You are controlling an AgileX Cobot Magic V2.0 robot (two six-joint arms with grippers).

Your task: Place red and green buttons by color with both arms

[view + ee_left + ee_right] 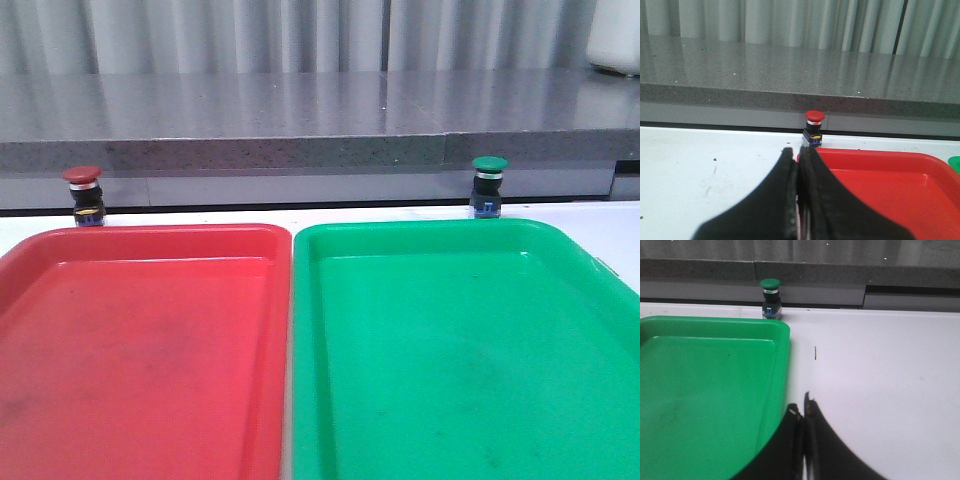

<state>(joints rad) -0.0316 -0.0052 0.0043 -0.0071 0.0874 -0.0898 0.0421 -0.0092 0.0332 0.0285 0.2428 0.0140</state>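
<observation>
Two plastic trays lie side by side on the white table (615, 235), the red tray (140, 340) on the robot's left and the green tray (470, 350) on its right, their long rims almost touching down the middle of the front view. Both trays hold nothing. The red push-button switch (84, 195) stands upright on the table just beyond the far left corner of the red tray, its mushroom cap on top and its black body and blue base below. The green push-button switch (488, 186) stands upright just beyond the far edge of the green tray, toward that tray's right part. Behind both switches runs a grey speckled stone ledge (300, 120), with pale pleated curtains (300, 35) at the back. In the left wrist view the left hand (797, 155) has its two black fingers pressed together with no gap and nothing between them, its tips over the near corner of the red tray, well short of the red switch. In the right wrist view the right hand (803, 407) is likewise pressed together and holds nothing, poised over the table just beside the green tray's right rim, well apart from the green switch near the tray's far corner.
</observation>
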